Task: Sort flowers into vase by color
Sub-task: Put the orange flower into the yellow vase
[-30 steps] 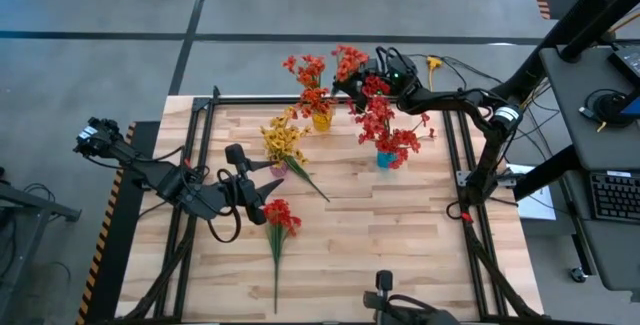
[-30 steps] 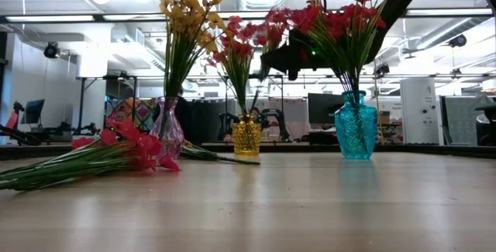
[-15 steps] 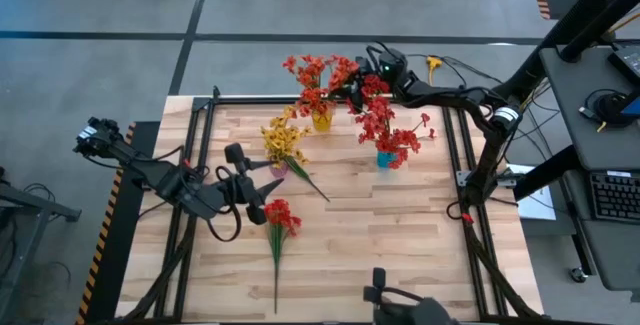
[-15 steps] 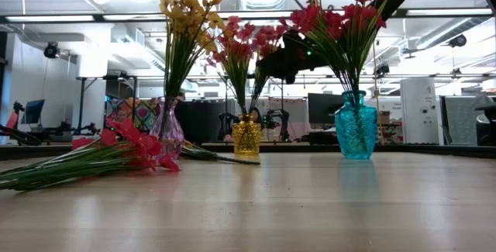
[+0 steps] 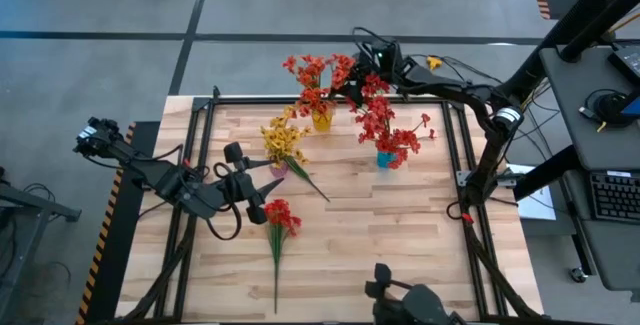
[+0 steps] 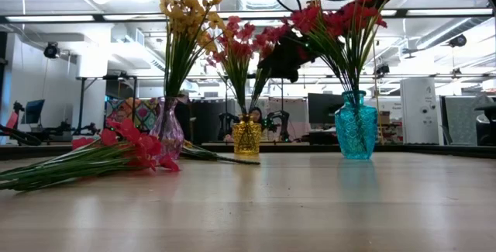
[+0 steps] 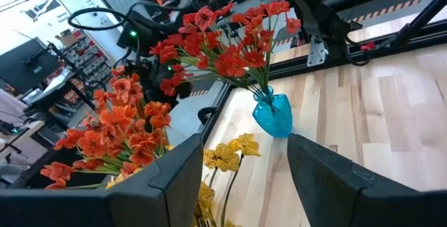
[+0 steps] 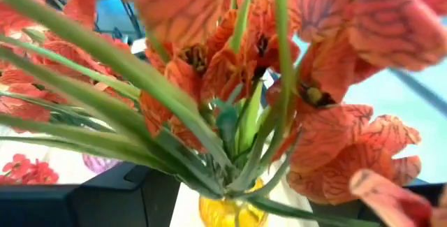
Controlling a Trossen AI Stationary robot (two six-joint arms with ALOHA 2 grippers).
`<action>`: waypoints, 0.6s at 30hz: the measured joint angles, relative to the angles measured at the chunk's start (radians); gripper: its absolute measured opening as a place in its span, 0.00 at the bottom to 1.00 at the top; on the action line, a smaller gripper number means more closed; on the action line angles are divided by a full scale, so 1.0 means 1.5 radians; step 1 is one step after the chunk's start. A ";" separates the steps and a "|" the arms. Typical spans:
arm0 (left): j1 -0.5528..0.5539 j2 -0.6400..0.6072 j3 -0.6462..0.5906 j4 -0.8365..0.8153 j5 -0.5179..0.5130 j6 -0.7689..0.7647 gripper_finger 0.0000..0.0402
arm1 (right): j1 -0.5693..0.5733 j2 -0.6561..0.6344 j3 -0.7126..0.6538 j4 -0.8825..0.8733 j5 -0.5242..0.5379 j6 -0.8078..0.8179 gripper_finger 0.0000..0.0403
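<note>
Hovering at the frame's upper middle, the right gripper (image 5: pixel 352 73) stood open, holding nothing, beside orange-red flowers (image 5: pixel 312 77) in the yellow vase (image 5: pixel 321 121); next, the open, empty left gripper (image 5: pixel 243 179) should fetch the lying red flower (image 5: pixel 279 217)

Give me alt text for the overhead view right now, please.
Right gripper hovers with jaws apart at the orange-red flowers standing in the small yellow vase at the wooden table's far edge. Left gripper waits, jaws open, near a red flower spray lying flat.
</note>
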 joint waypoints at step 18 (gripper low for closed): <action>-0.001 0.001 0.009 -0.020 -0.007 -0.040 0.48 | 0.000 -0.032 0.147 -0.347 0.124 -0.011 0.61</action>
